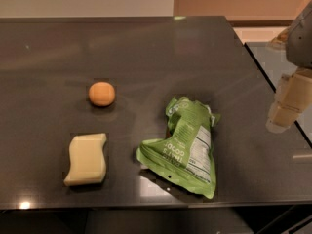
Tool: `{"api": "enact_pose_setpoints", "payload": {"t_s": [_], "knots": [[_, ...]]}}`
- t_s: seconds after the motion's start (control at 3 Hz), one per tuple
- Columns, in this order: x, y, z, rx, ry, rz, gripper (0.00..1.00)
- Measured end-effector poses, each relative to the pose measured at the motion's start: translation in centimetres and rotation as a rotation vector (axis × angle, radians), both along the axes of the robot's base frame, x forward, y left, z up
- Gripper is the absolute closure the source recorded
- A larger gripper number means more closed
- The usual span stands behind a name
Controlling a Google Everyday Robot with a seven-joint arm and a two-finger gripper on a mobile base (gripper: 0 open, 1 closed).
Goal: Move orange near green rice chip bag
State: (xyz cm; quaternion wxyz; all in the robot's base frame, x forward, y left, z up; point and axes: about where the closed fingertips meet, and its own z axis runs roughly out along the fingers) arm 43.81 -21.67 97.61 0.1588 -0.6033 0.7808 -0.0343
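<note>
The orange (102,93) is a small round fruit on the dark table, left of centre. The green rice chip bag (187,146) lies crumpled to its right and nearer the front edge, white label panel up. A gap of bare table separates them. My gripper (287,104) hangs at the far right edge of the view, above the table's right side, well away from both the orange and the bag. It holds nothing that I can see.
A pale yellow wavy-edged block (87,159) lies in front of the orange, near the table's front edge. The dark table (146,48) extends back to a wall. A second surface (278,57) adjoins on the right.
</note>
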Motion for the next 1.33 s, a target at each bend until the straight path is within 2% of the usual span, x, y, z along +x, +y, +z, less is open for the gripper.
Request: {"api": "enact_pose_setpoints", "payload": {"t_s": [0.33, 0.67, 1.33], "knots": [[0.0, 0.0, 0.0, 0.0, 0.0, 0.0, 0.0], [1.4, 1.1, 0.3, 0.025, -0.001, 0.015, 0.0], [6.1, 7.8, 0.3, 0.124, 0.01, 0.073, 0.0]]}}
